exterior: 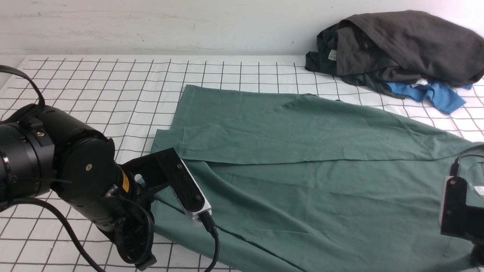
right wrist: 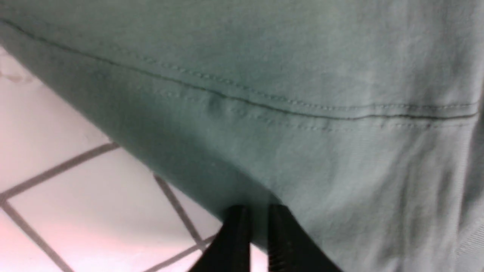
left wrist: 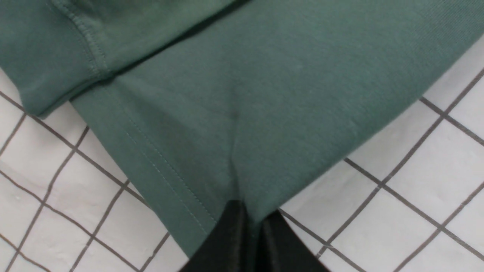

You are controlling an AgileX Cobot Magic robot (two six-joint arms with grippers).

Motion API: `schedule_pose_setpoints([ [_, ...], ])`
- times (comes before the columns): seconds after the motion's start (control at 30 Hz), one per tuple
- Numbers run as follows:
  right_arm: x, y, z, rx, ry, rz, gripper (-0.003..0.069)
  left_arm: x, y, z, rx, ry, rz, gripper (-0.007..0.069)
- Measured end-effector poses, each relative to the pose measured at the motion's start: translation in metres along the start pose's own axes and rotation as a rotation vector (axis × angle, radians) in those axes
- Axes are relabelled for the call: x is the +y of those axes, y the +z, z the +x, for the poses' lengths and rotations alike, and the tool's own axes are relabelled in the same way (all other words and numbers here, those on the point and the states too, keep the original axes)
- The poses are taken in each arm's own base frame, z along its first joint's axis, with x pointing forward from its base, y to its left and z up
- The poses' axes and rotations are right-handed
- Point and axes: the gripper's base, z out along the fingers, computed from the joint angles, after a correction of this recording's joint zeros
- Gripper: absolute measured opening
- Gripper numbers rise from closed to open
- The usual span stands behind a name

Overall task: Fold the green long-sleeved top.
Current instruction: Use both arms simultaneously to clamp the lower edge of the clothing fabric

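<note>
Gripping the green long-sleeved top (exterior: 302,158) at one edge with the left gripper, the right still closing

I read the left gripper (left wrist: 252,221) as clamped on a hem edge, cloth spreading ahead of it. On the right gripper (right wrist: 258,217) the jaws sit nearly together, seamed edge between, not yet nipped. Top lies spread between both grippers.

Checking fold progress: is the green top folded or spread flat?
Partly folded: the green long-sleeved top has one flap lapped over its body; the rest lies spread.
</note>
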Motion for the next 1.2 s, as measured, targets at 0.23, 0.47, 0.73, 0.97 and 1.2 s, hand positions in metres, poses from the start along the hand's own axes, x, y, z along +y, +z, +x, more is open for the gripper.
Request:
schedule_pose_setpoints([
  [0.23,-0.002,-0.033,0.003,-0.063,0.064,0.109,-0.0013,-0.001,0.0,0.0,-0.004,-0.007,0.007,0.0002],
  [0.47,0.001,-0.028,0.0,-0.086,0.126,0.072,0.0036,-0.003,0.0,-0.001,-0.017,-0.033,0.032,0.0002],
  [0.73,0.004,-0.01,-0.002,-0.055,0.013,0.005,0.0302,-0.003,0.0,-0.002,-0.018,-0.036,0.035,0.0002],
  [0.97,0.005,-0.002,-0.003,-0.043,-0.087,-0.029,0.036,-0.003,0.0,-0.002,-0.018,-0.036,0.035,0.0002],
  [1.2,0.005,0.004,-0.006,-0.062,-0.077,-0.031,0.0265,-0.003,0.0,-0.002,-0.019,-0.039,0.038,0.0002],
])
